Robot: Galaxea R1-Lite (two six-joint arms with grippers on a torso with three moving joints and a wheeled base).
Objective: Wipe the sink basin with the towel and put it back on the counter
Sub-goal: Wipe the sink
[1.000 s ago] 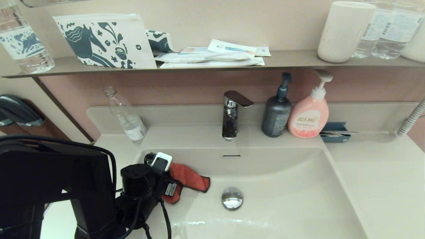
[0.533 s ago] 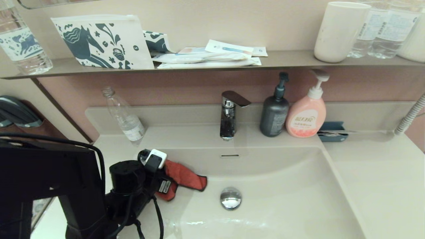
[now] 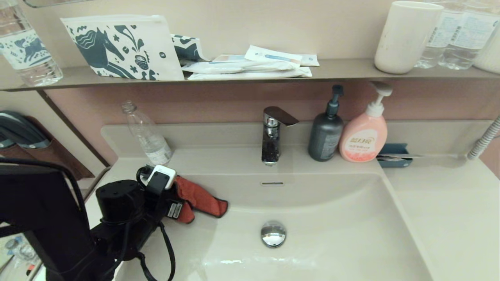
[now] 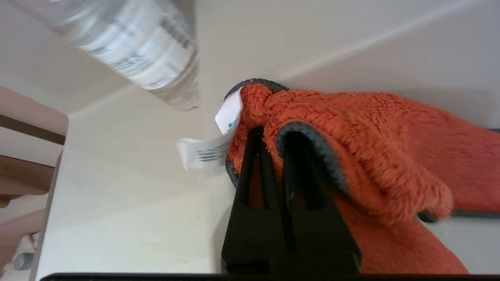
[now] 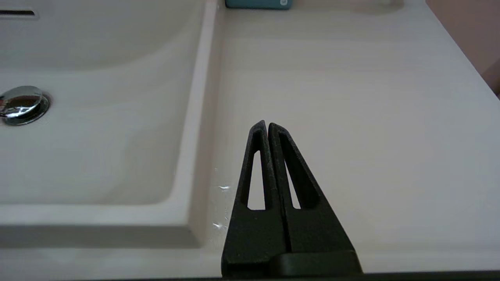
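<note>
My left gripper is shut on the orange-red towel, pinching a fold with dark grey edging. In the head view the towel hangs from the left gripper over the back left rim of the sink basin, next to the counter. The chrome drain stopper sits in the basin's middle. My right gripper is shut and empty above the counter right of the basin; it is out of the head view.
A clear plastic bottle leans on the counter just behind the left gripper. The faucet, a dark pump bottle, a pink soap bottle and a blue holder stand along the back. A shelf above carries pouches, a cup and bottles.
My left gripper has carried the towel left and up, from inside the basin's left part to its back left rim beside the counter. The right arm's earlier pose is not shown.
</note>
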